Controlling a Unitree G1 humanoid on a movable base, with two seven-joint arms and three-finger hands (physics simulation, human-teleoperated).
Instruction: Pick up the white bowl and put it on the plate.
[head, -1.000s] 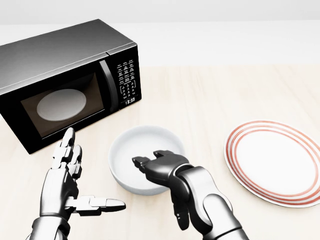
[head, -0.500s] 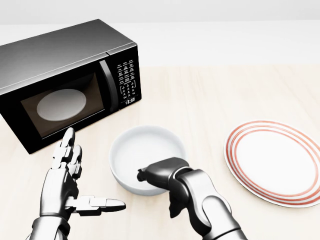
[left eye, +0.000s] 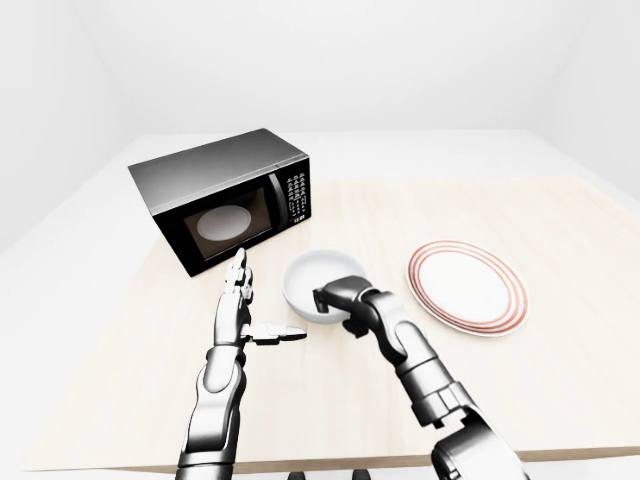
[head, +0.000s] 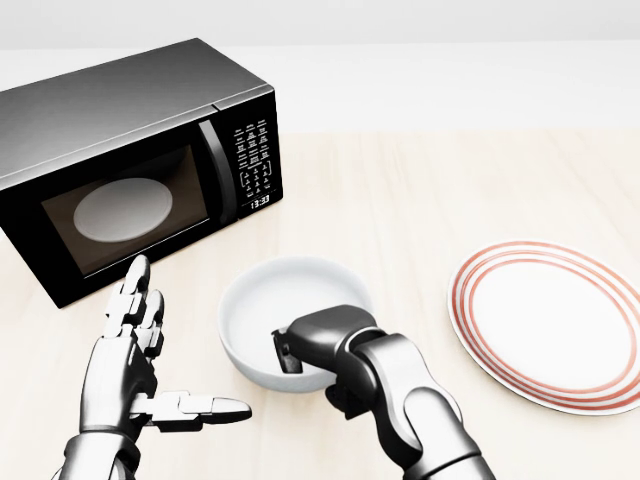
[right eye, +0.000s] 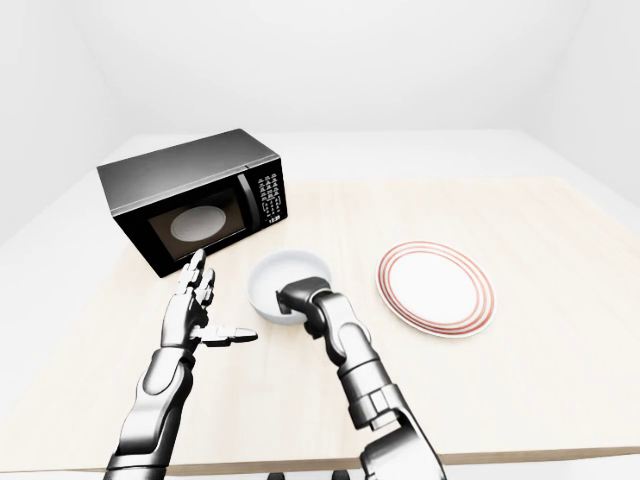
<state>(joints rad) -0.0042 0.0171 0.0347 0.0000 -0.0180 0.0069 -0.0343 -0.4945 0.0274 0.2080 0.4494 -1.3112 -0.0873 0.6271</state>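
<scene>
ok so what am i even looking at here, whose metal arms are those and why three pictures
It's a simulated humanoid robot, seen through three cameras on its own head: one close head view and two wider eye views. The arms are its own. On the table sit a microwave, a white bowl and a red-ringed plate. The right hand is curled over the bowl's near rim, fingers inside, gripping it. The left hand hovers open beside the bowl, holding nothing. The job is moving the bowl onto the plate.
</scene>
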